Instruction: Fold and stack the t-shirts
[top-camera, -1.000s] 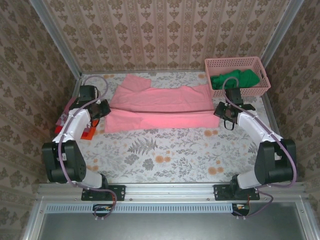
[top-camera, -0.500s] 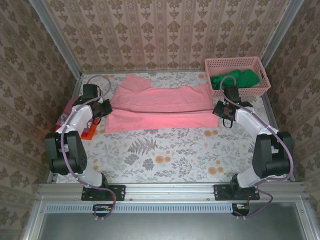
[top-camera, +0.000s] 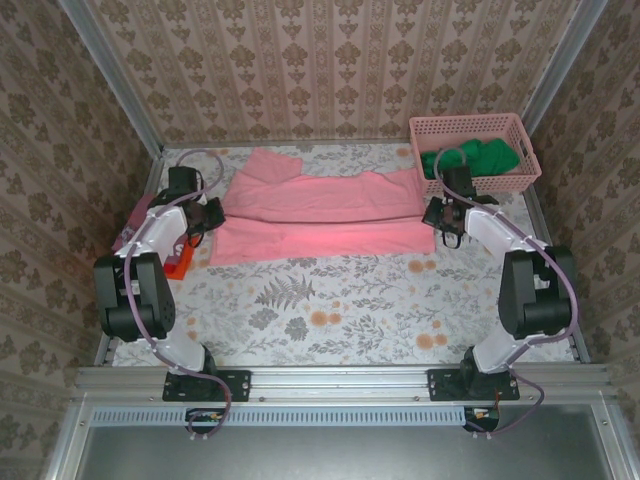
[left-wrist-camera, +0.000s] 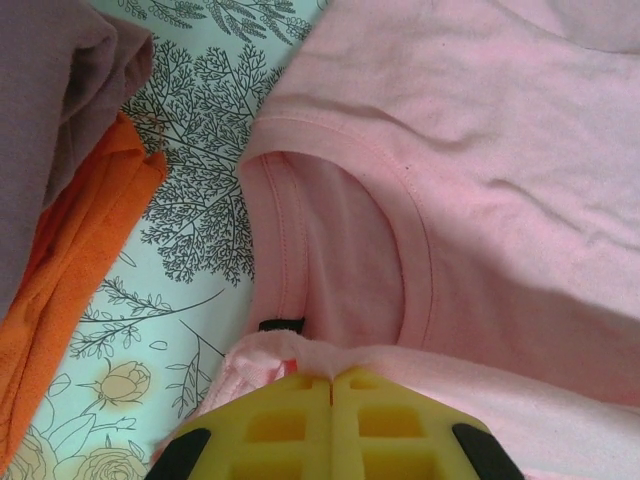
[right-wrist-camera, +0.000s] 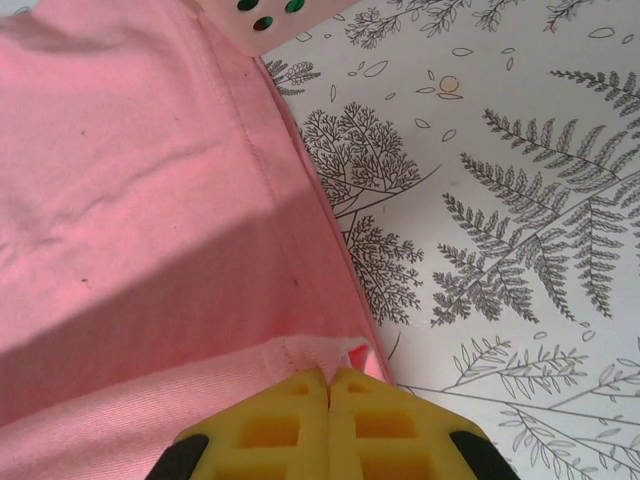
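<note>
A: Two pincers, what's each doing?
B: Left pincer (left-wrist-camera: 331, 375) is clenched on the salmon-pink t-shirt (top-camera: 320, 215), just below the collar. Right pincer (right-wrist-camera: 328, 372) is clamped on its hem edge.
A: Shirt's where?
B: Spread sideways across the desk (top-camera: 330, 300), betw. both pincers. Dusty-red t-shirt (left-wrist-camera: 50, 110) & orange-red t-shirt (left-wrist-camera: 70, 280) lie touching at the desk's left edge.
</note>
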